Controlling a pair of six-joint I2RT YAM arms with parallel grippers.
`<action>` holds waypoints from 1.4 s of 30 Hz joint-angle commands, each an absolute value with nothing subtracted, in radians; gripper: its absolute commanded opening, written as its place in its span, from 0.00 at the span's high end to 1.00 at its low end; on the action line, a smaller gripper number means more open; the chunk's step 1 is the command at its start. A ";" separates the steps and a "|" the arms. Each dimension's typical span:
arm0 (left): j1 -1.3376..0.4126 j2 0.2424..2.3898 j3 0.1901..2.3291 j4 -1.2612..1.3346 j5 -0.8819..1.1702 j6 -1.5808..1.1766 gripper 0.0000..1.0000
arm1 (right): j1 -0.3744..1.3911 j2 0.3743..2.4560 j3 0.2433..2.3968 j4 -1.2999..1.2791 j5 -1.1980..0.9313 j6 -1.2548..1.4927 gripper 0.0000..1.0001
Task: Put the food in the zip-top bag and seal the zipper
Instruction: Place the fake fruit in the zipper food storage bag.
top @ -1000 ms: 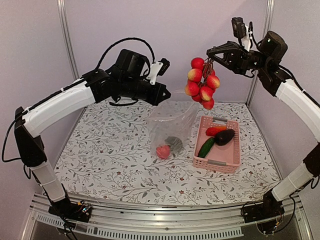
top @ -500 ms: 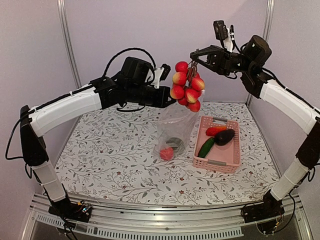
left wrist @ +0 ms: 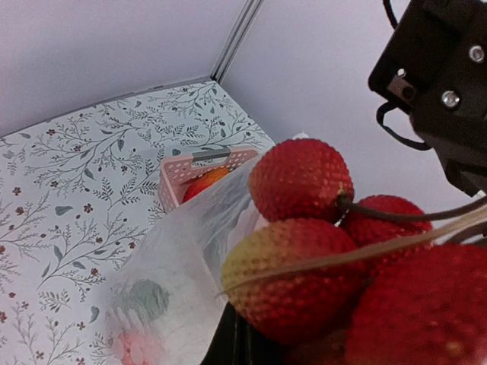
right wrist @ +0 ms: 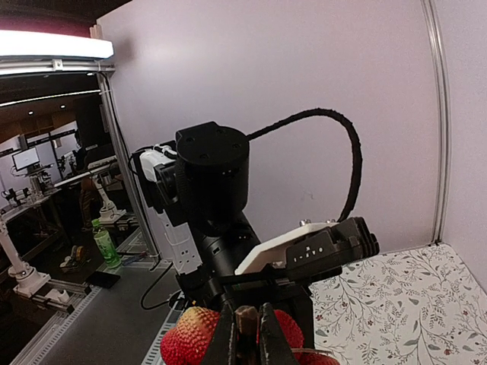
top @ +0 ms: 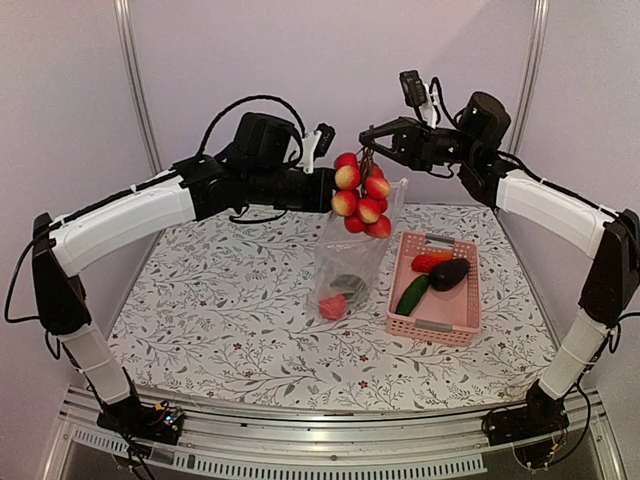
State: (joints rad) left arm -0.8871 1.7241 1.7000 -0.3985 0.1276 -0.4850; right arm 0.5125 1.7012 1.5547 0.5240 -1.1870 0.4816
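Nearest me on the table [top: 200,330], the zip-top bag [top: 352,250] stands upright with the red ball [top: 332,306] and a dark green round item [top: 348,286] blurred behind its plastic. Just right of it, the pink basket [top: 440,325] holds the cucumber [top: 411,295], eggplant [top: 449,273] and pepper [top: 430,261]. Higher and farther, my left pincer [top: 322,190] is clamped on the bag's mouth edge, its tips hidden behind the fruit cluster [top: 361,197], while my right pincer [right wrist: 245,334] pinches narrow on the cluster's stem; I cannot pick out the zipper, nor tell whether the lowest fruits are inside the bag.
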 commanded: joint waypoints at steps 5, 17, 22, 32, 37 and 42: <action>-0.875 1.662 1.644 -0.340 0.130 -0.501 1.00 | 0.517 1.622 1.429 0.485 -1.105 0.350 1.00; -0.871 1.635 1.610 -0.334 0.078 -0.493 1.00 | 0.524 1.486 1.308 0.312 -1.026 0.172 1.00; -0.867 1.649 1.605 -0.327 0.078 -0.495 1.00 | 0.563 1.434 1.302 0.217 -1.074 0.065 1.00; -0.868 1.690 1.641 -0.336 0.148 -0.512 1.00 | 0.614 1.458 1.348 0.150 -1.076 -0.038 1.00; -0.867 1.669 1.635 -0.341 0.134 -0.504 1.00 | 0.616 1.471 1.341 0.142 -1.044 -0.037 1.00; -0.867 1.657 1.624 -0.336 0.167 -0.487 1.00 | 0.617 1.495 1.355 0.144 -0.937 -0.018 1.00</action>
State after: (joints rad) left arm -0.8753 1.6760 1.6211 -0.3492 0.1314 -0.5045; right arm 0.6094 1.4673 1.3193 0.1558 -1.0321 -0.0227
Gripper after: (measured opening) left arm 0.006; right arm 0.046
